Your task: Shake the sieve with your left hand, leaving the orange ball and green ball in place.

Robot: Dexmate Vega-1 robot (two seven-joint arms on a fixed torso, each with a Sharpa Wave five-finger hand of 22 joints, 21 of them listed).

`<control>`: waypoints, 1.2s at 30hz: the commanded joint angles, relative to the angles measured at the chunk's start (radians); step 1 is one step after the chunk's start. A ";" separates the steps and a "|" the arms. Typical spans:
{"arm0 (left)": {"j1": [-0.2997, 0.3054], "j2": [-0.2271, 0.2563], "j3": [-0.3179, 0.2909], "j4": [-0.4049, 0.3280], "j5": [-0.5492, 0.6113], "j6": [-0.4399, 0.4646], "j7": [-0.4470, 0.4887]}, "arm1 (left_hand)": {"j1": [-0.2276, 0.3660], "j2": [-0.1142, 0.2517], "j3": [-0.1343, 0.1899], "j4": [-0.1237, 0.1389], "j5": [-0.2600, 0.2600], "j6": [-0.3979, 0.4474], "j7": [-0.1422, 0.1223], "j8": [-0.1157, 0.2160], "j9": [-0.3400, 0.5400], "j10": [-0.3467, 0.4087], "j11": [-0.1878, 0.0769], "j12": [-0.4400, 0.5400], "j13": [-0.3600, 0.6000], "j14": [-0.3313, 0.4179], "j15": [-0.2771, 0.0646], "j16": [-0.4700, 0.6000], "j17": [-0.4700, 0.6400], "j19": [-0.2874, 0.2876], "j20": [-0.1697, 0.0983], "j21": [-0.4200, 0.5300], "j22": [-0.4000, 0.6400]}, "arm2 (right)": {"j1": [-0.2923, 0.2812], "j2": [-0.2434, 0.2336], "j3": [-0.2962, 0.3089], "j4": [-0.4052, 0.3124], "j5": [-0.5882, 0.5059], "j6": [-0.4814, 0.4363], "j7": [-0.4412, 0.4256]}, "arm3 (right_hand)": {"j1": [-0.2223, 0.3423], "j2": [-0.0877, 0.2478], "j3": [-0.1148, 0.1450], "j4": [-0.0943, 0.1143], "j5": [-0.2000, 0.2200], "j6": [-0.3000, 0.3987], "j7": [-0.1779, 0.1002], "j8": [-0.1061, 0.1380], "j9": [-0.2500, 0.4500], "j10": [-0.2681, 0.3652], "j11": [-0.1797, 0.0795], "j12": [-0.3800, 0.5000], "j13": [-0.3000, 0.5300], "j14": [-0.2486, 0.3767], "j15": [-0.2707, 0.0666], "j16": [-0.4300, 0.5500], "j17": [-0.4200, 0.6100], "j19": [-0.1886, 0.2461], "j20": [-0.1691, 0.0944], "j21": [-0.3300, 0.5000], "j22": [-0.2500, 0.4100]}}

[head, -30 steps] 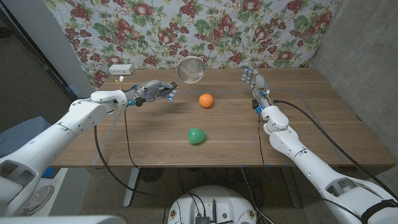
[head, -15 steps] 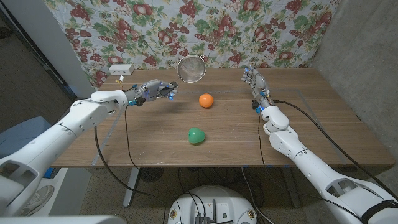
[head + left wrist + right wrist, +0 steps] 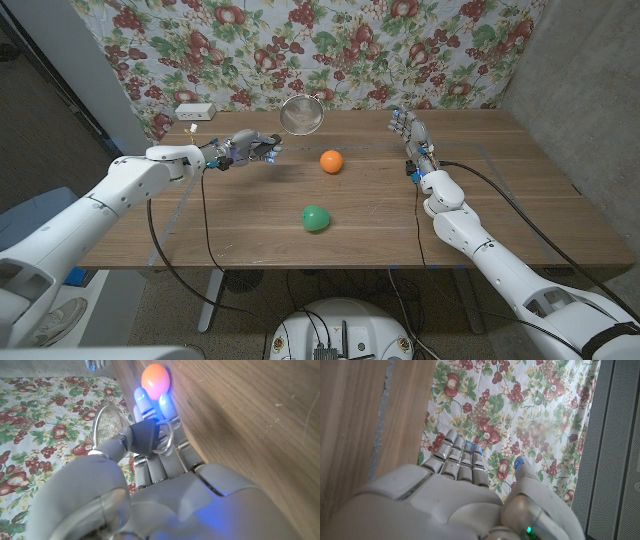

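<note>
Beyond the orange ball point(image 3: 331, 161), the sieve point(image 3: 300, 115) had swung slightly leftward, gripped by the left hand point(image 3: 243, 149) — shaking underway, green ball point(image 3: 316, 218) untouched.

arms: we see white rounded shells with grey joints
left hand point(image 3: 243, 148): grey, fingertips glowing blue
right hand point(image 3: 412, 133): pale grey, blue-lit tips
cables: black, trailing from both forearms
</note>
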 commanded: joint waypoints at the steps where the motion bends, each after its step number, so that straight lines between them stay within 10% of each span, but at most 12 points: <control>1: 0.002 0.015 -0.027 -0.054 -0.095 0.178 0.127 | 0.045 0.030 0.008 -0.003 -0.007 0.079 0.100 -0.005 -0.001 0.081 -0.076 -0.005 -0.001 0.049 -0.055 0.001 -0.001 0.003 -0.097 0.007 0.006 | -0.008 -0.001 0.004 -0.004 0.007 0.006 0.003 | 0.004 0.010 0.005 -0.001 0.001 0.001 0.005 0.006 0.002 0.001 0.001 0.005 0.002 -0.002 0.000 0.007 -0.001 0.007 -0.008 -0.007 0.005; 24: 0.002 0.028 -0.009 -0.053 -0.078 0.131 0.077 | 0.047 0.030 0.018 0.000 -0.016 0.071 0.101 -0.012 -0.010 0.064 -0.081 -0.017 -0.009 0.039 -0.054 -0.007 -0.005 -0.002 -0.097 0.011 0.005 | -0.027 -0.008 0.008 -0.023 0.008 0.008 -0.001 | 0.002 0.010 0.008 -0.003 0.001 0.001 0.005 0.006 0.002 -0.001 -0.001 0.005 -0.002 -0.003 0.002 0.009 -0.006 0.008 -0.007 -0.015 0.005; 36: 0.021 0.011 0.019 0.005 0.067 -0.163 -0.076 | 0.017 0.018 0.006 0.031 -0.013 0.055 0.000 -0.010 -0.016 0.039 -0.116 -0.032 -0.015 0.008 -0.055 -0.027 -0.010 -0.042 -0.106 -0.003 0.003 | -0.034 -0.009 0.009 -0.030 0.009 0.006 -0.007 | 0.000 0.010 0.009 -0.003 0.001 0.001 0.004 0.006 0.002 -0.001 0.000 0.006 -0.004 -0.004 0.001 0.009 -0.009 0.008 -0.006 -0.018 0.005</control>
